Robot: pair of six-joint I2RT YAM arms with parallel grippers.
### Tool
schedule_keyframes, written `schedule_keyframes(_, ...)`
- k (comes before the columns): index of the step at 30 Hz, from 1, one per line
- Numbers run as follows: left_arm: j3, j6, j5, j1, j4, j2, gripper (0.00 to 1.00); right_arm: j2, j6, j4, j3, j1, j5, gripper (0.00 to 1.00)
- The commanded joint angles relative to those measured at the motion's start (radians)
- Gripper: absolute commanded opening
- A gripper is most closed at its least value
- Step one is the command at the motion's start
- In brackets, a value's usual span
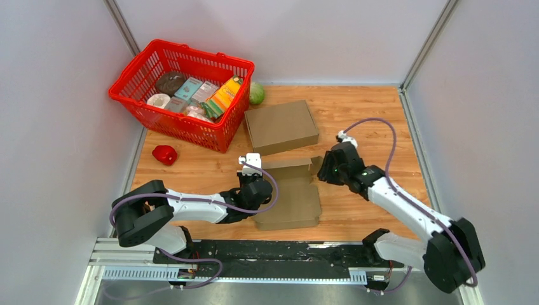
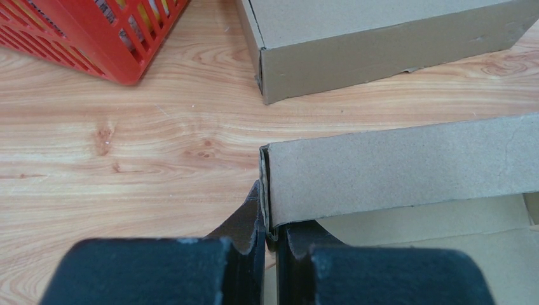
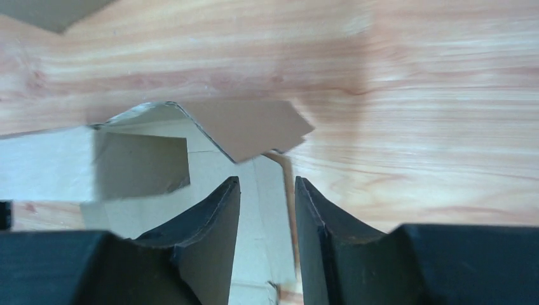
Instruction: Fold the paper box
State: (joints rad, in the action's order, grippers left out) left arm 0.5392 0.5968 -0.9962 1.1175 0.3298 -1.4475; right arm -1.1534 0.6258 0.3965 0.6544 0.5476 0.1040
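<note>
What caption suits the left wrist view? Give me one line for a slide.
Left gripper pinches a raised corner of the paper box; closed cardboard box and red basket beyond.

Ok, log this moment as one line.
stage: folding | left gripper: shut on raised wall of half-folded brown cardboard box | right gripper: open, by corner flap, holding nothing

Clearance around paper box (image 1: pixel 289 197)
Closed carton (image 1: pixel 281 126) just behind; red basket (image 1: pixel 181 94) behind-left; open desk (image 1: pixel 346 213) to its right.
</note>
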Motion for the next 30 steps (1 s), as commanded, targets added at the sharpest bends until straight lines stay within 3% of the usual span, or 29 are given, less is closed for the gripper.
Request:
schedule_keyframes(1, -0.024, 0.017, 0.034, -0.001, -0.038, 0.006, 0.0, 0.121, -0.124, 0.339, 0.137, -0.136, 0.016, 0.4)
schedule_keyframes(5, -0.035, 0.015, 0.041, -0.002, -0.021, 0.012, 0.0, 0.129, -0.166, 0.291, 0.214, -0.268, 0.023, 0.38)
schedule_keyframes(7, -0.033, 0.017, 0.041, -0.001, -0.02, 0.012, 0.0, 0.043, -0.184, 0.195, 0.235, -0.313, -0.004, 0.3)
schedule_keyframes(9, -0.03, 0.014, 0.042, -0.002, -0.023, 0.01, 0.0, -0.091, -0.225, 0.135, 0.286, -0.317, -0.09, 0.21)
schedule_keyframes(12, -0.031, 0.015, 0.039, -0.002, -0.025, 0.012, 0.0, -0.234, -0.271, 0.029, 0.321, -0.316, -0.266, 0.16)
schedule_keyframes(16, -0.033, 0.011, 0.041, -0.004, -0.015, 0.007, 0.0, -0.316, -0.284, -0.097, 0.321, -0.311, -0.409, 0.15)
schedule_keyframes(22, -0.025, 0.003, 0.041, -0.002, -0.012, -0.004, 0.0, -0.237, -0.222, -0.058, 0.217, -0.262, -0.458, 0.13)
schedule_keyframes(30, -0.019, -0.005, 0.044, -0.002, -0.014, -0.01, 0.0, -0.077, -0.104, 0.014, 0.114, -0.114, -0.373, 0.15)
